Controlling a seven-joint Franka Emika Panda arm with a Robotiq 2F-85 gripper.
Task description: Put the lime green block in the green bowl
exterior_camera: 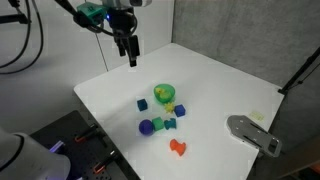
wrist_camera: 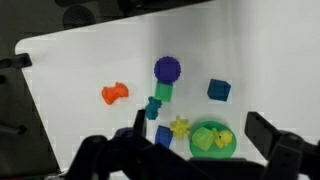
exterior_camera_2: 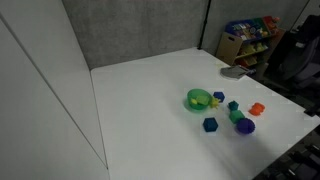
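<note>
lime green block (wrist_camera: pixel 202 144) inside green bowl (wrist_camera: pixel 193 134), gripper (exterior_camera: pixel 131 59) aloft, jaws apart

Wrist view: your gripper (wrist_camera: pixel 188 158) is blurred, jaws cut by the lower edge. You can separate the lime green and yellow pieces inside the green bowl (wrist_camera: pixel 212 140). In an exterior view the table (exterior_camera_2: pixel 150 110) runs off-frame; its toys are small but identifiable.
</note>
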